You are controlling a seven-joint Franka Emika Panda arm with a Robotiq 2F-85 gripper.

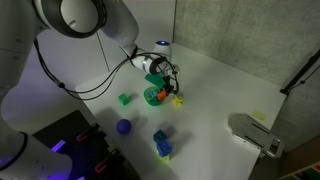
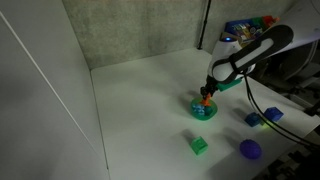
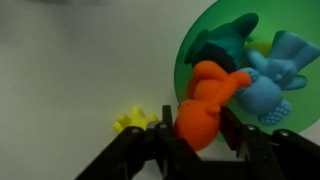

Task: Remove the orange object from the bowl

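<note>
Claw state: the claw (image 3: 198, 138) is narrowing onto the orange object (image 3: 207, 95), with a dark finger (image 3: 160, 142) on each flank. It is still closing, not yet a grip.
Orange object position: it sits right between the jaws, lower end in the claw and upper end across the rim of the teal-green bowl (image 3: 195, 40). I cannot tell whether it is clear of the bowl floor.
Long axis: it runs from the claw toward the bowl's middle, slightly tilted, and the jaws close across it.
Key relation: the claw is still closing on the orange object, and the bowl is directly beneath. The way out is probably straight up, then aside.
Bowl mates: a blue toy (image 3: 268, 85) touches the orange object and a teal toy (image 3: 225, 45) lies behind it. Either might get dragged along.
Beside the bowl: a yellow star piece (image 3: 135, 122) lies on the worktop (image 3: 60, 90), near the rim.
Wrist view only: the finger placement.
Exterior views only: in an exterior view a speck of orange shows above the bowl, under the claw. A green block (image 2: 200, 146), a purple ball (image 2: 250, 149) and blue blocks (image 1: 162, 143) lie well apart from the bowl.
</note>
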